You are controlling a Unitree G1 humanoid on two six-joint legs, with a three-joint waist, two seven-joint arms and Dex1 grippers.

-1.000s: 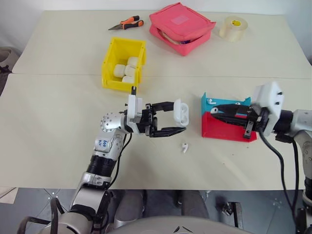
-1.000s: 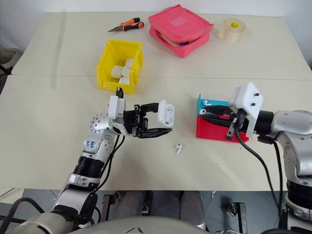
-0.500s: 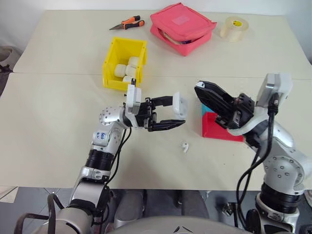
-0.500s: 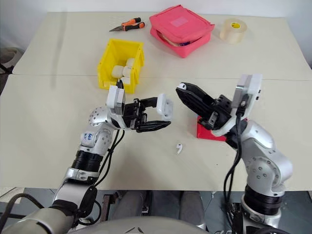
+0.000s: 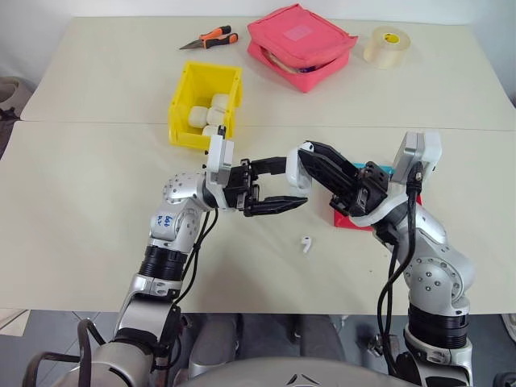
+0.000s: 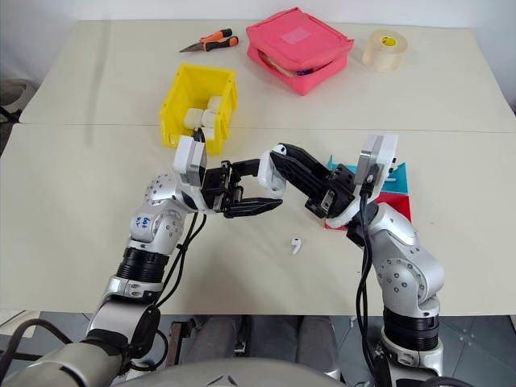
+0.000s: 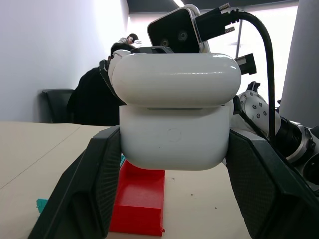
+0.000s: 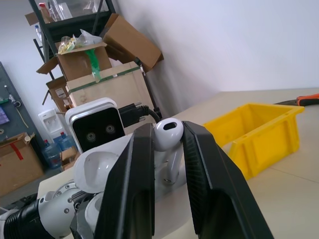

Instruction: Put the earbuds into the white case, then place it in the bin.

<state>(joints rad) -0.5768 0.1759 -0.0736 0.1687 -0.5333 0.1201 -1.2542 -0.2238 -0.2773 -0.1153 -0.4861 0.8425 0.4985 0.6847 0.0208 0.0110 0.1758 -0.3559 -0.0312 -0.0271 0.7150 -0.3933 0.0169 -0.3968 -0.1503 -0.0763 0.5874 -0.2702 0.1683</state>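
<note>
Your cream table (image 5: 97, 201) stands before stacked cardboard boxes (image 8: 94, 64). You have one glossy white pebble case (image 7: 174, 112), lid up, clamped in the left gripper (image 5: 297, 187)'s jaws, and two white stemmed earbuds: one (image 8: 168, 137) pinched in the right gripper (image 6: 280, 155)'s jaws beside the case, one (image 5: 306, 243) lying below on the table. The yellow plastic bin (image 5: 185, 101) sits behind, holding four white cases (image 5: 208, 115).

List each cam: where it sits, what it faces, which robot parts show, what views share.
Head stereo pair: looks down over the table; both arms show.
Left wrist: looks along left gripper at the white case it clamps.
Right wrist: looks along right gripper at the earbud it pinches, the bin beyond.
Shared: case, bin.
</note>
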